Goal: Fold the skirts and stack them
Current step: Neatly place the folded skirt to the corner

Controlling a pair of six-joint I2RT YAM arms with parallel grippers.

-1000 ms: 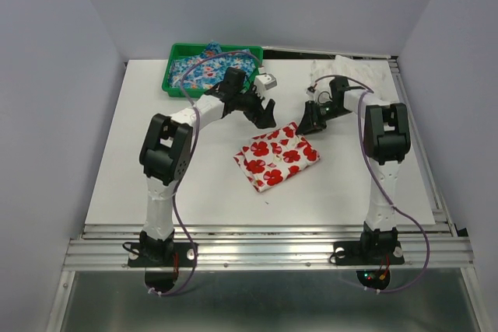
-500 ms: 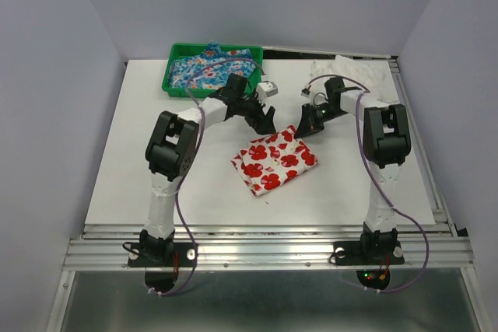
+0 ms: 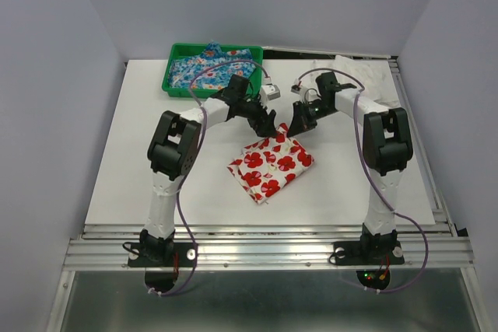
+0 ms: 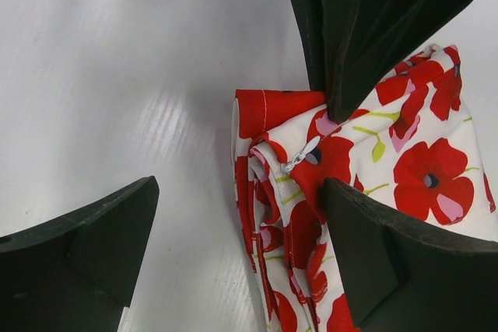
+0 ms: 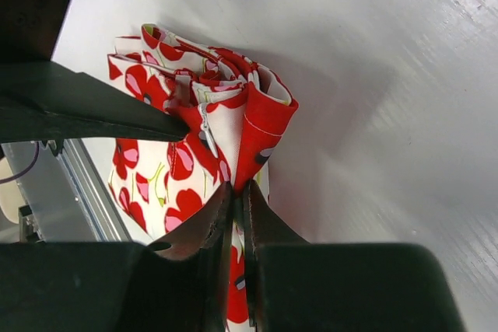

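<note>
Top external view gives us the tray (image 3: 168,77) at the far left of the table (image 3: 140,169); it holds the blue skirt (image 3: 204,68), bunched up and filling it, with a bit rising at the far rim; we cannot make out any fold in it from here. The red skirt (image 3: 271,165) lies near mid-table, well apart from the tray, folded into a small packet set at a slant; its far corner shows between the two claws' tips. The left claw (image 4: 241,207) stands wide open with nothing in it; in its own view one finger is over bare table and the other over the cloth, and we cannot tell whether that one touches. The right claw (image 5: 236,192) is pinched tight on the red skirt's far corner, a red hem edge nipped between its tips; its fingers run off the bottom of its view. Up close the skirt is white with big red flowers, pink-shaded petals and green stems; several layers bunch at the gripped corner, and a small metal zip pull shows in the fold.
</note>
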